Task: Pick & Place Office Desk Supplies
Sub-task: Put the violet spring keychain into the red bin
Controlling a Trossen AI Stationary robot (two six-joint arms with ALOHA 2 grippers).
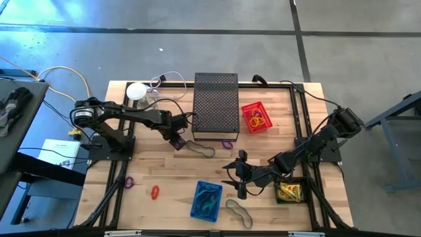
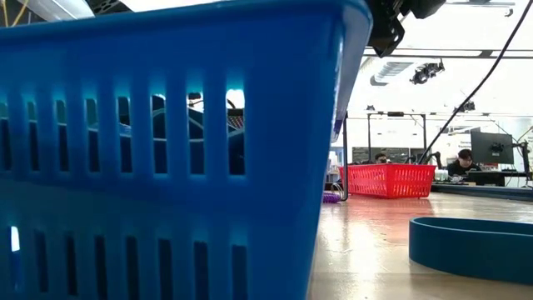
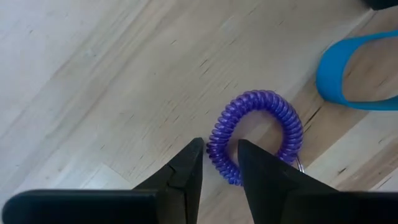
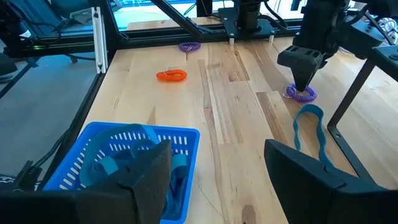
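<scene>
A purple coil loop (image 3: pixel 258 134) lies flat on the wooden table (image 1: pixel 164 171), just to the left of the black mesh box's front left corner. My left gripper (image 3: pixel 219 149) points down over it, open. One fingertip (image 3: pixel 194 152) stands outside the coil and the other (image 3: pixel 245 152) over its hole, with the coil's near stretch (image 3: pixel 219 163) between them; no touch shows. The right wrist view shows this gripper (image 4: pixel 303 84) just above the coil (image 4: pixel 301 94). My right gripper (image 4: pixel 217 165) waits open and holds nothing, to the right of the blue basket (image 1: pixel 206 199).
A blue band loop (image 4: pixel 309 124) lies beside the purple coil. An orange coil (image 1: pixel 155 191) and another purple coil (image 1: pixel 129 182) lie near the left front. A second blue band (image 1: pixel 238 212), a red basket (image 1: pixel 256 117) with bands and a green basket (image 1: pixel 289 192) stand around.
</scene>
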